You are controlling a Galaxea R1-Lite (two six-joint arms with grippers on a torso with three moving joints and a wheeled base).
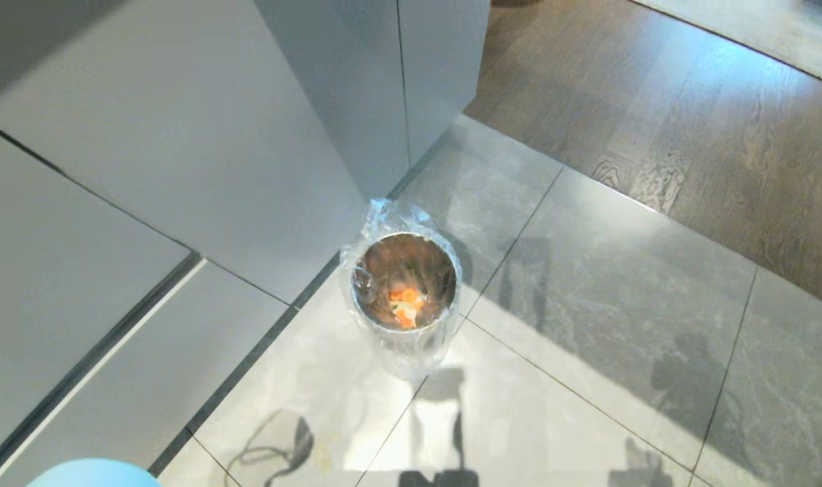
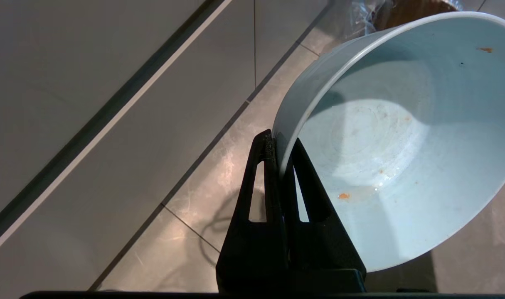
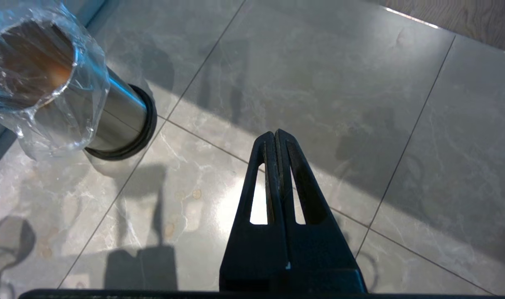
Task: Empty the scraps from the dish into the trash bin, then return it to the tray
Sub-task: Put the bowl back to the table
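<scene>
The pale blue-white dish (image 2: 393, 158) is pinched by its rim in my left gripper (image 2: 279, 143), which is shut on it; inside are only a few orange specks. A sliver of the dish (image 1: 93, 473) shows at the bottom left edge of the head view. The steel trash bin (image 1: 405, 297) with its clear liner stands on the floor in the middle, and the orange and pale scraps (image 1: 406, 306) lie at its bottom. My right gripper (image 3: 276, 135) is shut and empty, hanging above the tiles to one side of the trash bin (image 3: 69, 99). The tray is out of view.
Grey cabinet fronts (image 1: 201, 135) rise on the left, right behind the bin. Grey floor tiles (image 1: 586, 325) spread to the right, meeting wooden flooring (image 1: 688, 122) at the far right.
</scene>
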